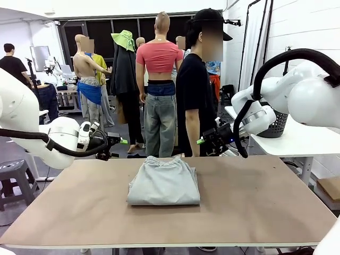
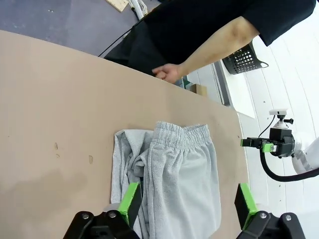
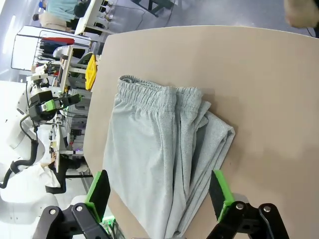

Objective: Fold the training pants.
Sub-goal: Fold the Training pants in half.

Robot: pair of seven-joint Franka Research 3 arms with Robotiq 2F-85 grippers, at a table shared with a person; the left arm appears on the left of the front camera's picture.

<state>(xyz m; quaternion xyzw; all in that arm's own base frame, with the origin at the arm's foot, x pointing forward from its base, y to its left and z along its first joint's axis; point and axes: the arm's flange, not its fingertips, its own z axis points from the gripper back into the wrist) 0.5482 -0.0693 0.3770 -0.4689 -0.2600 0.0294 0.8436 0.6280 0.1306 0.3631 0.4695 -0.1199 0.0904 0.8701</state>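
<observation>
The training pants (image 1: 163, 181) lie folded into a compact light grey rectangle in the middle of the brown table (image 1: 255, 202), waistband toward the far side. My left gripper (image 1: 118, 142) hovers above the table's far left, open and empty. At the far right, my right gripper (image 1: 204, 139) hangs open and empty as well. In the left wrist view the pants (image 2: 174, 169) lie below the wide-apart green pads of the left gripper (image 2: 188, 193). The right wrist view looks down on the pants (image 3: 159, 144) past the spread right gripper (image 3: 159, 191). Neither gripper touches the fabric.
A person in a black shirt (image 1: 192, 90) stands at the table's far edge, one hand (image 2: 167, 73) near it. A black mesh basket (image 1: 276, 126) sits on a white side table (image 1: 297, 143) to the right. Bare tabletop surrounds the pants.
</observation>
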